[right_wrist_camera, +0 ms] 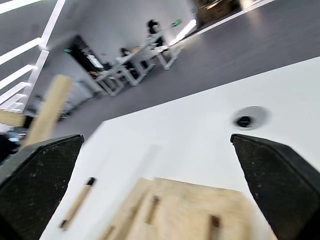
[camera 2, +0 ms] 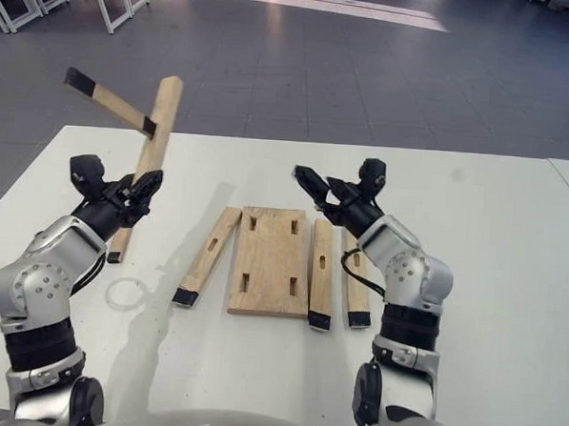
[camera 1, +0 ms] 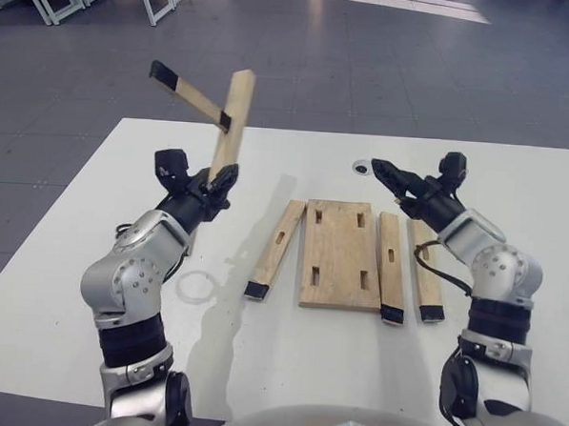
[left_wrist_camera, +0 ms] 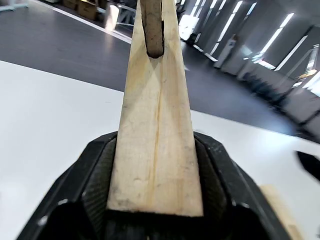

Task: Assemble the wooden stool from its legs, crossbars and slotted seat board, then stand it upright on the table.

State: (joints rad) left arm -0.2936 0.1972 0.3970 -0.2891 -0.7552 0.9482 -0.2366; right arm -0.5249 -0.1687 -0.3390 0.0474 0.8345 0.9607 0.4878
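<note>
Far left of the seat board (camera 1: pixel 337 254), the left gripper (camera 1: pixel 217 181) is raised above the table (camera 1: pixel 286 356). Its jaws are clamped on the lower end of the held leg (camera 1: pixel 234 124), which is kept near upright. The slot near that leg's middle is filled by the inserted crossbar (camera 1: pixel 190 95), whose black-tipped end sticks out away from the board. Below that gripper, the loose crossbar (right_wrist_camera: pixel 77 202) is laid flat on the table. A clear ring (camera 1: pixel 197 287) is seen near it, on the robot's side.

Just left of the board, the left leg (camera 1: pixel 276 246) is laid flat and slightly angled. The board itself is flat, with four slots showing in its face. Just right of it lies the near-right leg (camera 1: pixel 390 266), then the far-right leg (camera 1: pixel 426 278), partly covered by the right arm. The right gripper (camera 2: pixel 317 183) is held above the board's far right corner with its jaws spread wide. A cable grommet (camera 1: pixel 363 166) is set in the table beyond the board.
</note>
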